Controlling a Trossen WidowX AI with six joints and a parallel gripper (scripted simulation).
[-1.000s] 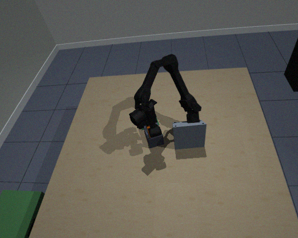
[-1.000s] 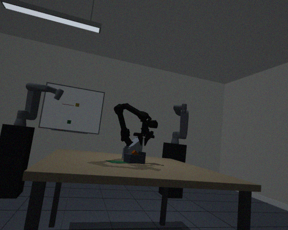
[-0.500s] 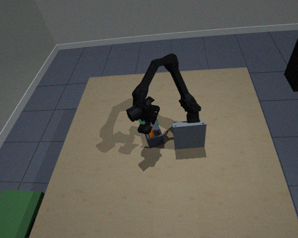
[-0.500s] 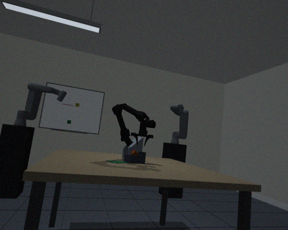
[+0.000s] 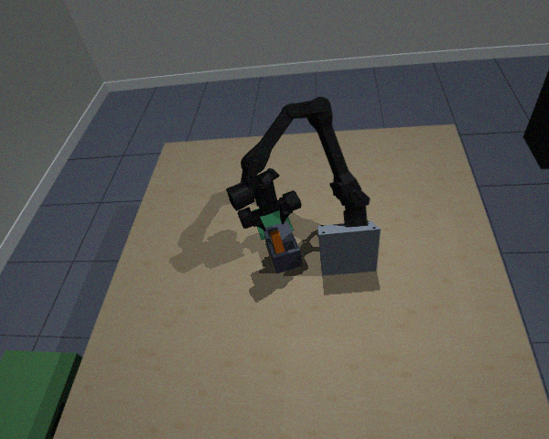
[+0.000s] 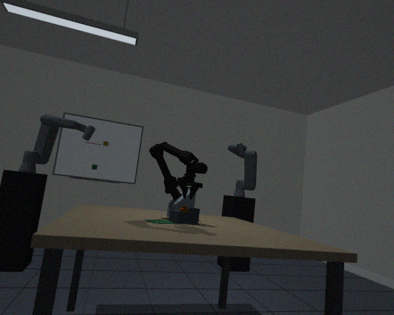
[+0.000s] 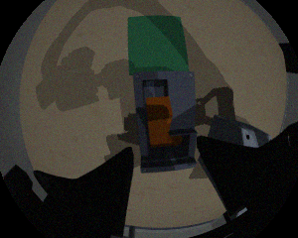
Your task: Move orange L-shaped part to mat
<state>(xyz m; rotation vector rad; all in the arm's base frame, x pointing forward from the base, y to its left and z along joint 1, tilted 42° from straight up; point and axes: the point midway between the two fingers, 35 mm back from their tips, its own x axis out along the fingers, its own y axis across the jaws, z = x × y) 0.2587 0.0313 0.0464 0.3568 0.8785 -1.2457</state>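
The orange part (image 5: 277,240) (image 6: 183,209) (image 7: 160,130) is in the pocket of the grey tray (image 5: 287,262) (image 6: 190,218) (image 7: 182,99). It looks tipped: orange shows above the tray rim in the exterior view, and bare pocket shows beyond its mat-side end in the wrist view. Its L-shaped end sits lower, at the pocket end away from the mat. The green mat (image 5: 271,219) (image 6: 156,221) (image 7: 149,45) lies against the tray's far end in the wrist view. My gripper (image 5: 274,223) (image 6: 188,197) (image 7: 165,147) is open and empty above the tray, fingers apart. The part's exact tilt is hard to tell.
The grey base block (image 5: 349,250) of the arm stands close beside the tray. Shadows of the arm fall over the tray, the mat and the wooden table (image 5: 312,354) (image 6: 122,231). Two other arms on black pedestals stand beyond the table in the exterior view.
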